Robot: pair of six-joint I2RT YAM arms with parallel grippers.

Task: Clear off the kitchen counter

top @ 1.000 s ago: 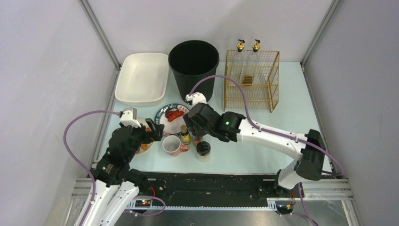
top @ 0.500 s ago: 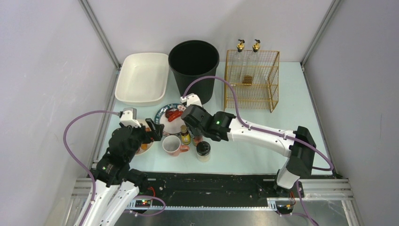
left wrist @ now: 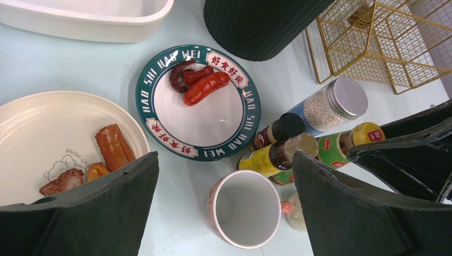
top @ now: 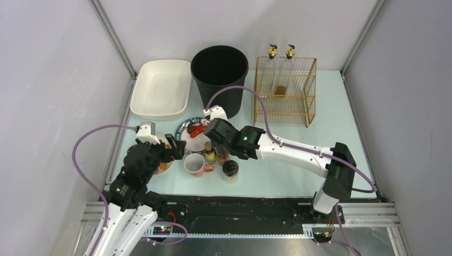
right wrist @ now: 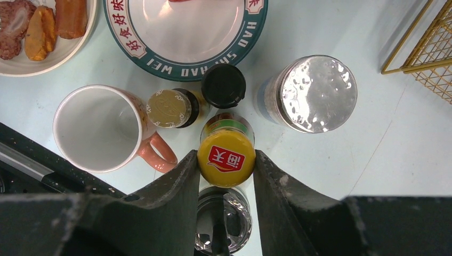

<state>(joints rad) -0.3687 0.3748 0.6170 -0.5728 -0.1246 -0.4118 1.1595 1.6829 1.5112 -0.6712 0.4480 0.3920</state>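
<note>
The pale mint kitchen counter [top: 330,117] holds a crowded group near its front left. My right gripper [top: 220,149] [right wrist: 226,161] is shut on a yellow-capped, green-labelled jar [right wrist: 226,152] [left wrist: 352,141] that stands among other bottles. My left gripper [top: 178,148] [left wrist: 225,160] is open and empty, hovering to the left of a white mug with a pink handle [left wrist: 246,216] [top: 194,164] [right wrist: 98,128]. A green-rimmed plate [left wrist: 146,101] [top: 184,140] holds red sausages. A cream plate [left wrist: 32,122] with fried pieces lies at the left.
Around the held jar stand a gold-capped yellow-label bottle [right wrist: 169,108], a black-capped bottle [right wrist: 223,85], a silver-lidded jar [right wrist: 312,93] and a black-lidded jar [top: 230,170]. At the back stand a white tray [top: 161,88], a black bin [top: 219,72] and a gold wire rack [top: 285,90].
My right arm has moved left over the bottle group. The left arm has not moved.
</note>
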